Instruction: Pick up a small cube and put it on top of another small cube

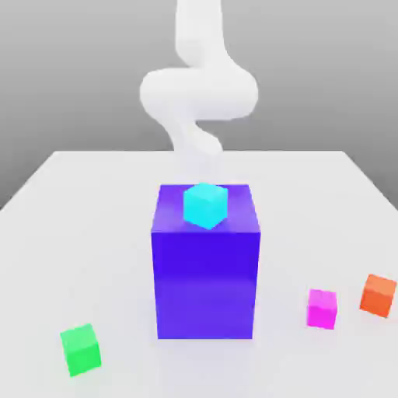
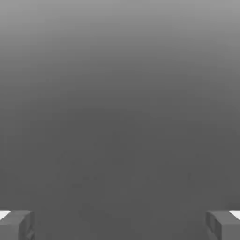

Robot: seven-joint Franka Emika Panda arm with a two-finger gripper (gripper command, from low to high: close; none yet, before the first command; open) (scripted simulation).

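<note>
The gripper (image 2: 120, 226) is spread wide apart. Well away from it, a smooth magenta cube (image 1: 322, 309) and green cube (image 1: 82, 350) are seen.

A white table (image 1: 93, 256) carries a large blue-purple block (image 1: 206, 284) mid-table, a green cube (image 1: 82, 350) near the exterior view's left, and magenta (image 1: 322, 309) and orange (image 1: 378, 296) cubes toward its right.

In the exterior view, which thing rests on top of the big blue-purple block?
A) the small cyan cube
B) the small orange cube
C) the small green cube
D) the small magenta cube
A: the small plain cyan cube sits on the upper face of the big blue-purple block, while the small bright green cube lies on the pale table.
</note>
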